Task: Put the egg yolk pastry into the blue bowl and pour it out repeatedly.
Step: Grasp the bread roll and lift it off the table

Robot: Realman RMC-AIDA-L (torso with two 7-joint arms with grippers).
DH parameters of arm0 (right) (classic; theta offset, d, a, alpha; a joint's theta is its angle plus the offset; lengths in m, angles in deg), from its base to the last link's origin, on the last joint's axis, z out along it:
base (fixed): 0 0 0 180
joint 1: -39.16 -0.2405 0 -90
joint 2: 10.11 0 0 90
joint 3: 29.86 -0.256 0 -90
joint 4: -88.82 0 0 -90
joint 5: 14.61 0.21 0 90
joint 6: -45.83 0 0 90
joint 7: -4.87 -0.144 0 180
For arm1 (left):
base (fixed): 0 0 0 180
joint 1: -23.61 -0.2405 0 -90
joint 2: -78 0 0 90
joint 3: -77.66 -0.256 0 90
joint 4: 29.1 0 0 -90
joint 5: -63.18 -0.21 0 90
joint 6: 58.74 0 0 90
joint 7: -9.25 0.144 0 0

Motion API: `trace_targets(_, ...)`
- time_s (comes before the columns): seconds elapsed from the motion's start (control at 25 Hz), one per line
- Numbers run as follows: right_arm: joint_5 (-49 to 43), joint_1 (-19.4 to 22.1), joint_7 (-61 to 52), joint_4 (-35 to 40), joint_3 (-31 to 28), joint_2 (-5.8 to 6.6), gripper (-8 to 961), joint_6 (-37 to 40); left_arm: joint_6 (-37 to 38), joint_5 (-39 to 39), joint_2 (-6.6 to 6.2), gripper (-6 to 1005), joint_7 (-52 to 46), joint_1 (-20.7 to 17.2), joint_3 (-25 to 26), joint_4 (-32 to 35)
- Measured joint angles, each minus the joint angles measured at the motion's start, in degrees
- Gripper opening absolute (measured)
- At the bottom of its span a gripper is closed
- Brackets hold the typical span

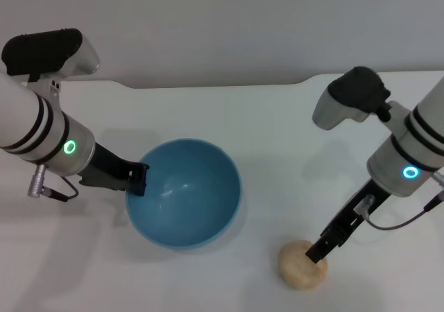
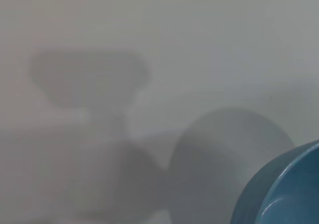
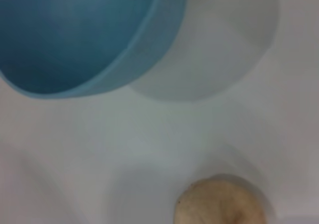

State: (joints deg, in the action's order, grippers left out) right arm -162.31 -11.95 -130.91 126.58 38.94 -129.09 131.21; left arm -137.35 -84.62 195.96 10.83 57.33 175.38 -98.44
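Small round pale-tan egg yolk pastry (image 1: 302, 263) lies on the white desk (image 1: 277, 132), right against the right gripper (image 1: 317, 252) fingers — grip state unreadable. Left gripper (image 1: 141, 178) clamps the glossy sky-blue bowl (image 1: 184, 191) rim; right arm nearer.

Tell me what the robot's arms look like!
Both arms are thick white tubes with black bands and a glowing ring light, green on the left, blue on the right. Each wears a grey-and-black camera box and thin cables. The left gripper and right gripper are slim and black.
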Motion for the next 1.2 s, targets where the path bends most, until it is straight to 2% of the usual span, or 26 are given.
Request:
trace_targets(0.48, 7.98, -0.12, 0.14, -5.03, 11.38, -0.11, 453, -7.13, 0.40, 0.22, 0.06, 17, 0.10, 0.70, 0.01, 0.08)
trace_targets(1.04, 7.80, 0.54, 1.37, -4.45, 13.78, 0.03, 376, -11.30, 0.39, 0.33, 0.08, 17, -0.19, 0.74, -0.06, 0.18)
trace_targets(1.2, 7.74, 1.18, 3.38, -2.68, 13.78, 0.33, 226, -9.51, 0.24, 0.32, 0.08, 18, -0.24, 0.76, -0.08, 0.18)
